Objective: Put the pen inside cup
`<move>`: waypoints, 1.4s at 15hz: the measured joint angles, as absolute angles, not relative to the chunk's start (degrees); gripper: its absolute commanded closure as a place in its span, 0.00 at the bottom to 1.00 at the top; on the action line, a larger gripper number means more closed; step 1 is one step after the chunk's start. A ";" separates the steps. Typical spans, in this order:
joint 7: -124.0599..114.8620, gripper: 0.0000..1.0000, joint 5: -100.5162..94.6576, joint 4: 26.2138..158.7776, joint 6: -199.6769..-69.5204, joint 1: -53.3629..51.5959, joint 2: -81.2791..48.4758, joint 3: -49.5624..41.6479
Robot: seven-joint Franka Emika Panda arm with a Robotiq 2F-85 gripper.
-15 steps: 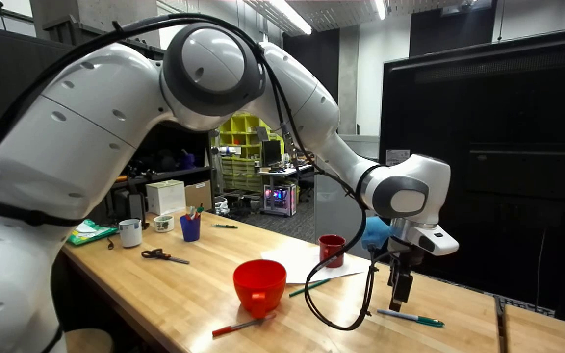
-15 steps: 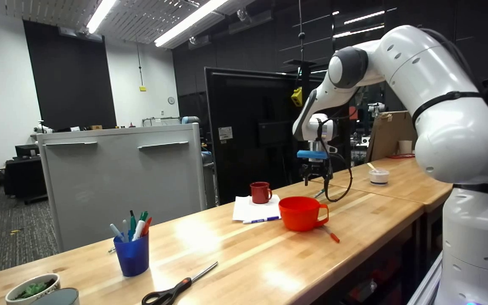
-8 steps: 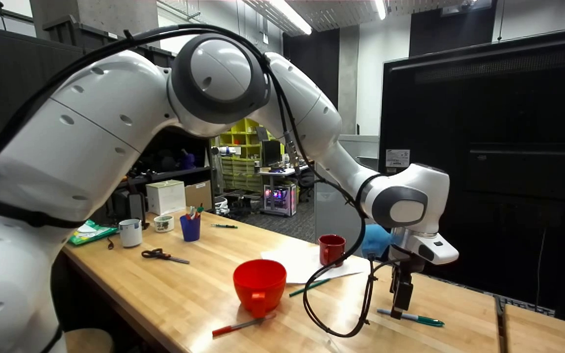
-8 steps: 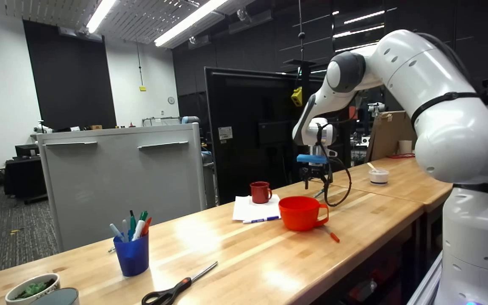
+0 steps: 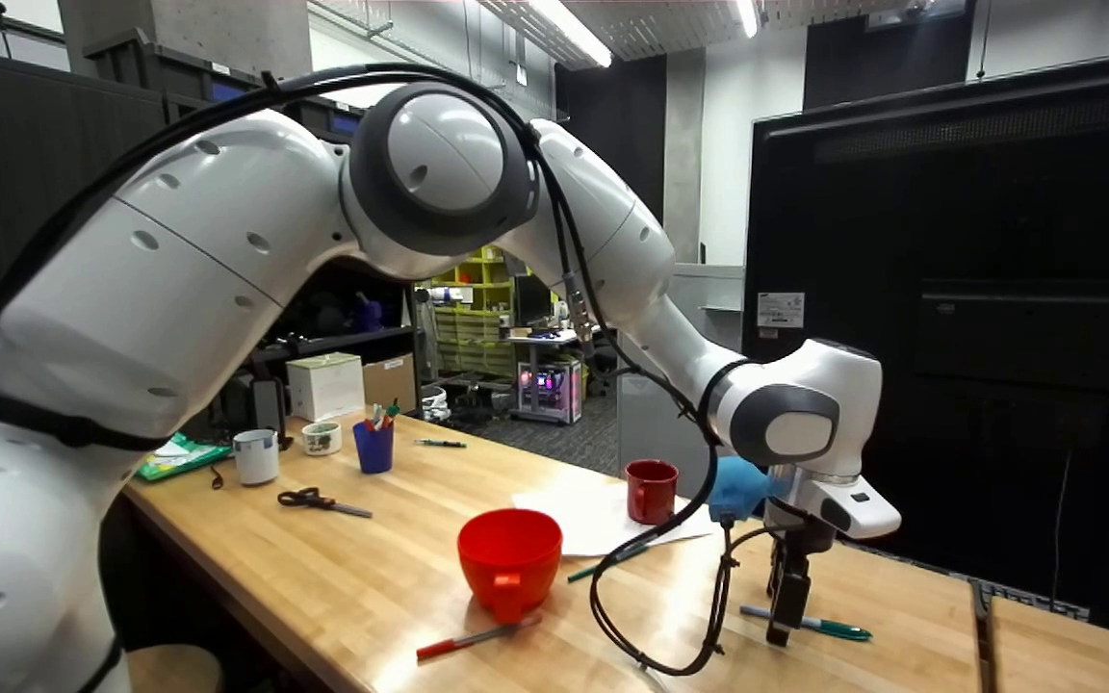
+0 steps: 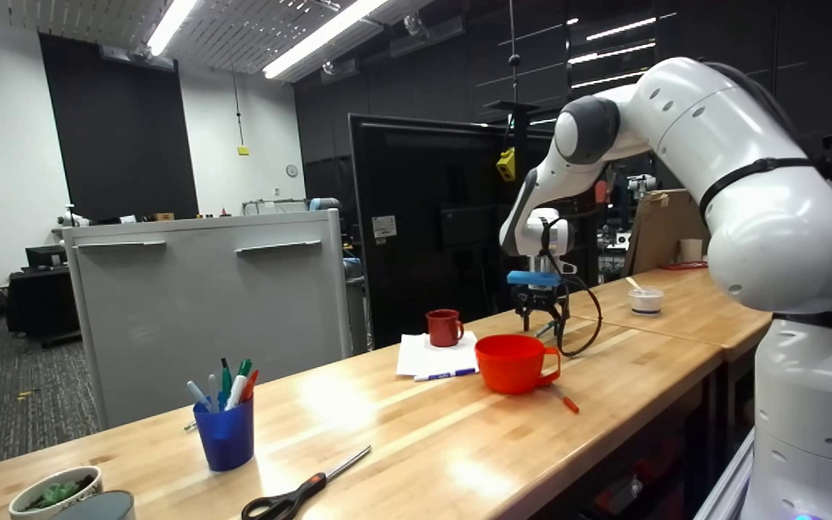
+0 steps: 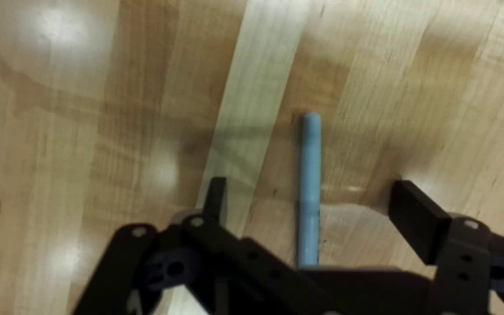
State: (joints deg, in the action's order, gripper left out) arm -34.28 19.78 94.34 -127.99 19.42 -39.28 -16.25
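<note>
The pen has a grey-blue barrel and a green cap [image 5: 841, 630]. It lies flat on the table and also shows in the other exterior view [image 6: 546, 329]. In the wrist view the pen barrel [image 7: 310, 162] runs between my open fingers, and neither finger touches it. My gripper [image 5: 782, 630] is low over the pen, and a fingertip covers the barrel's middle. The gripper also shows in both the exterior view [image 6: 542, 323] and the wrist view [image 7: 311, 181]. The pen's cap end is hidden in the wrist view. The dark blue cup [image 5: 373, 449] stands far off and holds several pens [image 6: 227, 439].
A bright red bowl [image 5: 509, 558] with a handle stands mid-table, with a red-ended pen [image 5: 458, 645] beside it. A dark red mug [image 5: 652, 493] stands on white paper [image 5: 574, 515]. A green pen [image 5: 581, 575] lies near the paper. Scissors [image 5: 323, 501] lie farther off.
My gripper has come down from above the pen to just over it. The pen, cups and other objects have not moved.
</note>
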 measured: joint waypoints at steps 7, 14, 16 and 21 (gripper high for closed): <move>-35.18 0.72 19.78 94.18 -126.82 19.66 -38.71 -16.94; -35.22 0.89 19.77 93.96 -126.45 19.89 -38.49 -17.22; -35.20 0.89 19.77 93.91 -126.48 19.89 -38.51 -17.19; -35.20 0.89 19.77 93.86 -126.55 19.89 -38.54 -17.15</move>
State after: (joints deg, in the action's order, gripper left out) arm -35.20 19.77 93.86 -126.55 19.89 -38.54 -17.15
